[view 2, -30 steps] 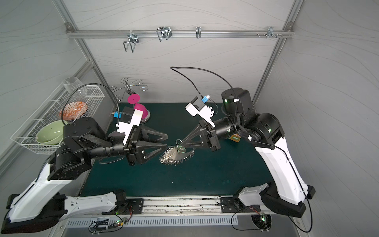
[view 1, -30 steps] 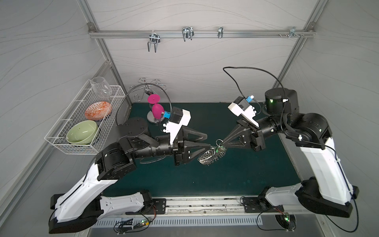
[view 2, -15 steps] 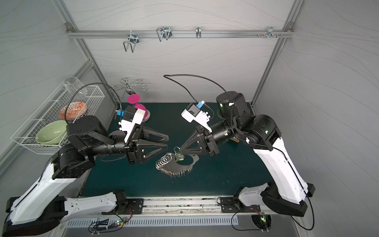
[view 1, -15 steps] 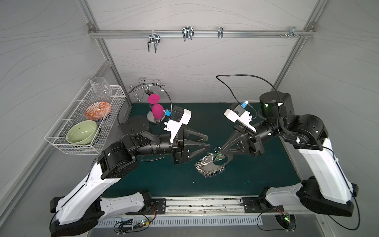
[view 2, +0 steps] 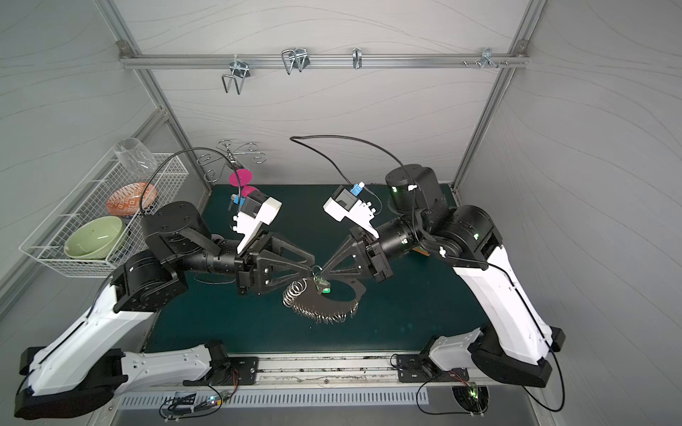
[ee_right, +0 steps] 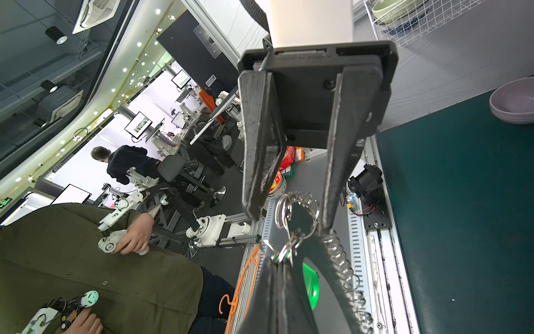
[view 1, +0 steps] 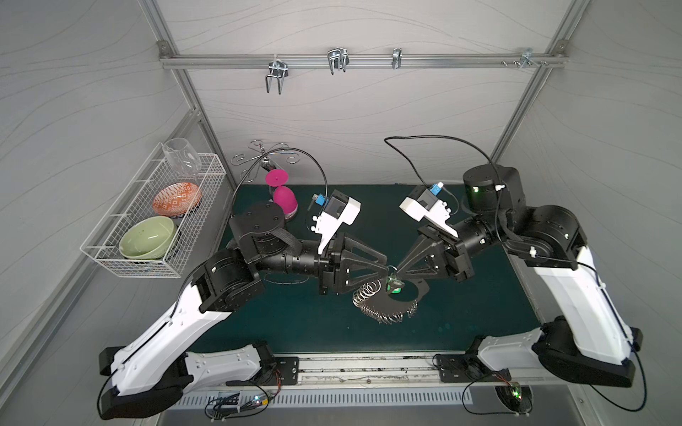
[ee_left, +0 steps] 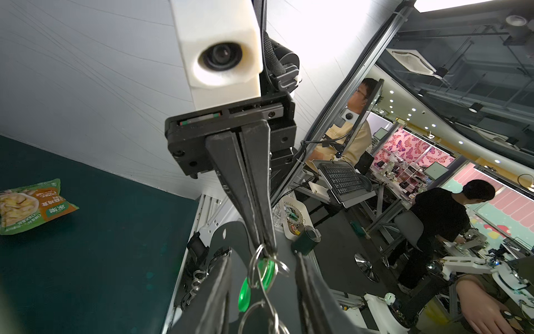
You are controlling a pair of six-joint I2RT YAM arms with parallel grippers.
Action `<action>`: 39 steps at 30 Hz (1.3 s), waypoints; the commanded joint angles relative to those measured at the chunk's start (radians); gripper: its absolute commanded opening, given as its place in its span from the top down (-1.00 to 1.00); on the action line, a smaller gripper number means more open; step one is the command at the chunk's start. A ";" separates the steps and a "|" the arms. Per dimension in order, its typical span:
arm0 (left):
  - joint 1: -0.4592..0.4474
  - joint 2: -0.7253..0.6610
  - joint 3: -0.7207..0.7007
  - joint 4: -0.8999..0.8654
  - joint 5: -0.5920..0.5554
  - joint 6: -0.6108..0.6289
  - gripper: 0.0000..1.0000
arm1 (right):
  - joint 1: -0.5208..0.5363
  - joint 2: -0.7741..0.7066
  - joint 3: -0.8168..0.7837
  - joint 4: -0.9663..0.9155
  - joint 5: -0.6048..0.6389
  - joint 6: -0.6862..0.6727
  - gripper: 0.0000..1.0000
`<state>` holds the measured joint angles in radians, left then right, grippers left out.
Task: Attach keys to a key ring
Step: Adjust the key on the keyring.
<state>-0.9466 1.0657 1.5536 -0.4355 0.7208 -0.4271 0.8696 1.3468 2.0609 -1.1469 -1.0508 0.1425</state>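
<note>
In both top views my two grippers meet tip to tip over the middle of the green mat. My right gripper (view 1: 395,269) (view 2: 320,271) (ee_right: 281,260) is shut on the small metal loop of the bright green key (view 1: 395,287) (view 2: 324,286) (ee_right: 312,286) (ee_left: 244,292). The grey oval key ring (view 1: 382,305) (view 2: 313,300) (ee_right: 332,274), its rim lined with silver wire rings, hangs tilted just below it. My left gripper (view 1: 386,267) (view 2: 311,266) (ee_left: 264,289) is open, its fingers on either side of the pinched rings without touching them.
A wire basket (view 1: 206,236) on the left wall holds two bowls and a glass. A pink hourglass-shaped piece (view 1: 284,199) and a wire stand (view 1: 265,158) stand at the back left. A snack packet (ee_left: 29,205) and a lilac bowl (ee_right: 514,101) lie on the mat.
The right gripper has come lower with the key and key ring. The left gripper has moved right, up to the right fingertips, and its fingers have narrowed a little.
</note>
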 commanded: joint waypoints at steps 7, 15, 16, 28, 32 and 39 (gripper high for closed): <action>0.005 0.035 0.053 -0.032 0.048 0.026 0.39 | 0.025 0.018 0.021 0.018 -0.022 -0.006 1.00; 0.010 0.020 0.045 -0.018 0.050 0.028 0.68 | 0.025 0.023 0.031 0.002 -0.008 -0.025 1.00; 0.011 0.019 0.041 -0.017 0.049 0.025 0.69 | 0.025 0.021 0.031 0.001 -0.004 -0.028 1.00; 0.012 0.000 0.014 -0.015 0.043 0.001 0.69 | 0.025 0.014 0.044 0.008 0.010 -0.030 1.00; 0.012 0.000 0.013 -0.001 0.041 0.004 0.89 | 0.026 0.018 0.042 0.006 0.006 -0.028 1.00; 0.012 0.006 0.023 0.012 0.046 0.015 1.00 | 0.025 0.021 0.039 0.015 0.011 -0.021 1.00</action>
<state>-0.9367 1.0763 1.5661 -0.4728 0.7601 -0.4225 0.8890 1.3727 2.0785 -1.1538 -1.0302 0.1299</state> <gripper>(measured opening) 0.041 0.042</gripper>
